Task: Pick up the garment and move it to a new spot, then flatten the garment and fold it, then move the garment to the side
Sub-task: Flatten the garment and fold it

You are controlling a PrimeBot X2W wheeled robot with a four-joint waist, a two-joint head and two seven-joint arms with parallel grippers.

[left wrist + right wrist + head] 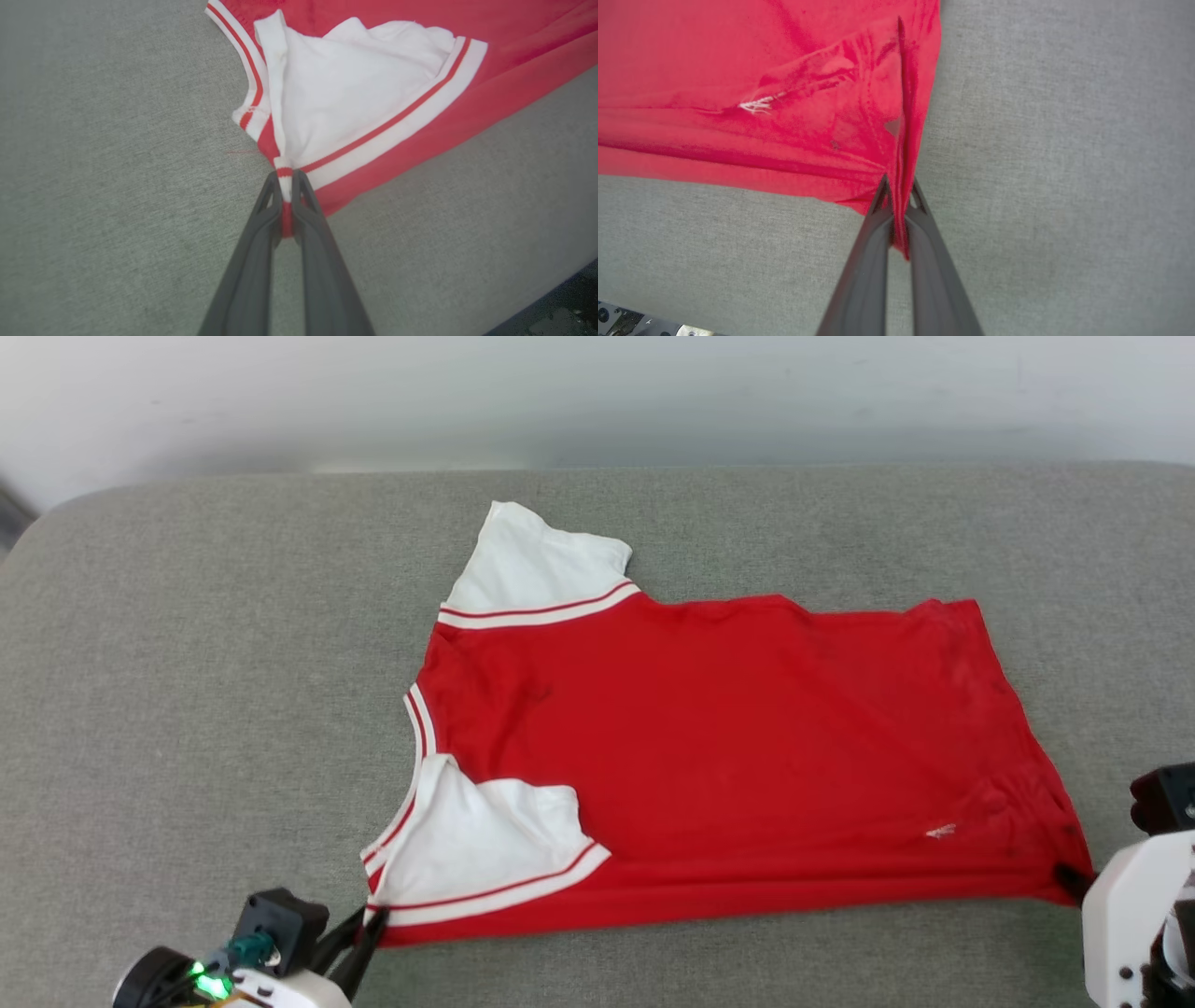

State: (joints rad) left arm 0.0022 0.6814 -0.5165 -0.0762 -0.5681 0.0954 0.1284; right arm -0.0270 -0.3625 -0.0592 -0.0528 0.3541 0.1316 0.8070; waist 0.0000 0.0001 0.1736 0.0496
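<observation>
At the bottom left of the head view, the left gripper [367, 922] is pinched shut on the garment [728, 747] at its near shoulder corner. The left wrist view shows why the cloth fans out from there: a twist of red-and-white trim is squeezed between the two dark fingers [261, 242], and the near sleeve [476, 840] spreads from that pinch, folded inward over the red body.

At the lower right, the right gripper [1071, 877] is closed on the near corner of the hem [920, 93]. In the head view its tips are mostly hidden behind the white housing, so the hold is probably best judged from the right wrist view, where a ridge of red fabric is clamped between the closed fingers.

With a corner in each grip, the near edge runs almost straight between them. My judgement is that this pairing keeps the edge taut, so the shirt can be smoothed or its near edge carried over for a fold.

The garment lies spread across the middle of the grey cushioned surface [187, 663], plain red face up apart from a small white mark [941, 831] near the hem. The striped collar [417, 719] faces frame left. Farther back, the far sleeve [537, 565] lies flat, pointing toward the upper middle. Behind the surface's back edge is a pale wall [597, 392].
</observation>
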